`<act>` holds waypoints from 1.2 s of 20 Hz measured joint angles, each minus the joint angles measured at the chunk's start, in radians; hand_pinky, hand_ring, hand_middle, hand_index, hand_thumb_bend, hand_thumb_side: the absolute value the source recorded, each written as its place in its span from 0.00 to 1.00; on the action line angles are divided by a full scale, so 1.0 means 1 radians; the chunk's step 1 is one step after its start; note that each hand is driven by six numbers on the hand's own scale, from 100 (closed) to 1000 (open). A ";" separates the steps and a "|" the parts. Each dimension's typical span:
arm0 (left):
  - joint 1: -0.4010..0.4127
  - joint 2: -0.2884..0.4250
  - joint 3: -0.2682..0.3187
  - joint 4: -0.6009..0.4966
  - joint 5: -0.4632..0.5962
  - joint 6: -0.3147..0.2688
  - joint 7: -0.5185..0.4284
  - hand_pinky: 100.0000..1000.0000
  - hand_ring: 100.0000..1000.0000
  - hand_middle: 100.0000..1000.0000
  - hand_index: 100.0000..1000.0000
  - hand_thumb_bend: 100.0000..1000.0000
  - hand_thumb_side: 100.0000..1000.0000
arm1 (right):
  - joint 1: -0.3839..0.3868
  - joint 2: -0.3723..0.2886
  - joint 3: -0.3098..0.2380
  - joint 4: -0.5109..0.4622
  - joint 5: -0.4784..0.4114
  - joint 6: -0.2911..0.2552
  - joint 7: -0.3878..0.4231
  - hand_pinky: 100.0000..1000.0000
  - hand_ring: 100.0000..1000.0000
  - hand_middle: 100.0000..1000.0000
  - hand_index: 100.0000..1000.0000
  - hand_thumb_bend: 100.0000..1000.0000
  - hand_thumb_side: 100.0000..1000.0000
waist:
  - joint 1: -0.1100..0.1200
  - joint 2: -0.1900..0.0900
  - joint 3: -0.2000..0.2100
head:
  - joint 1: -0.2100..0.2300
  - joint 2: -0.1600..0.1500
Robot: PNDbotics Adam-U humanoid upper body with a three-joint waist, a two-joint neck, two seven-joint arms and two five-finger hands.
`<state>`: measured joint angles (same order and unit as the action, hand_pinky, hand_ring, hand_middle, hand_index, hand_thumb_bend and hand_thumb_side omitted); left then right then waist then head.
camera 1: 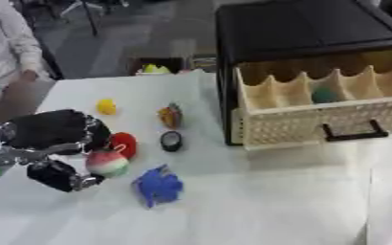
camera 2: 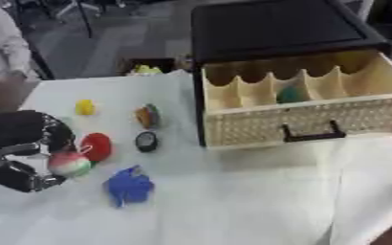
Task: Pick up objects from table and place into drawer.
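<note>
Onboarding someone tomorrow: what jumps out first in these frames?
The left hand at the left edge, curled around a red, white and green ball. Then the open drawer at right, pulled out of a black cabinet, with a green thing in one compartment. Between them, a blue toy lies on the white table.

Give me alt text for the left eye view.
The robot's left hand curls round a red, white and green ball above a white table, beside a red object and blue toy; a cream drawer stands open at right.
</note>
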<state>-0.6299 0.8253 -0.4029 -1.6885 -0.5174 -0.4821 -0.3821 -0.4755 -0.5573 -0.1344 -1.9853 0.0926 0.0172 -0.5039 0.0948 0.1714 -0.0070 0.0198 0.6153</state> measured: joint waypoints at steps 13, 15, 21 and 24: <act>-0.191 -0.058 0.009 0.006 0.163 0.022 -0.055 0.03 0.29 0.29 0.53 0.00 0.16 | -0.012 0.010 0.019 0.000 -0.008 0.009 0.009 0.29 0.49 0.51 0.78 0.00 0.56 | 0.013 -0.028 -0.001 | -0.005 0.009; -0.221 -0.086 0.012 0.025 0.187 0.027 -0.064 0.02 0.29 0.29 0.53 0.00 0.16 | -0.019 0.012 0.023 0.000 -0.011 0.010 0.011 0.29 0.49 0.51 0.78 0.00 0.56 | 0.013 -0.029 -0.004 | -0.007 0.009; -0.295 -0.162 0.020 0.068 0.252 0.042 -0.092 0.01 0.28 0.28 0.52 0.00 0.16 | -0.027 0.018 0.031 0.000 -0.016 0.011 0.018 0.29 0.49 0.51 0.78 0.00 0.56 | 0.014 -0.030 -0.007 | -0.012 0.008; -0.330 -0.195 0.025 0.090 0.271 0.049 -0.101 0.01 0.28 0.28 0.52 0.00 0.16 | -0.034 0.019 0.032 0.000 -0.017 0.011 0.021 0.29 0.49 0.51 0.78 0.00 0.56 | 0.014 -0.029 -0.011 | -0.012 0.007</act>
<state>-0.9598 0.6307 -0.3783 -1.5989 -0.2461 -0.4330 -0.4829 -0.5095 -0.5378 -0.1019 -1.9853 0.0755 0.0280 -0.4830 0.1088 0.1420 -0.0177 0.0075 0.6224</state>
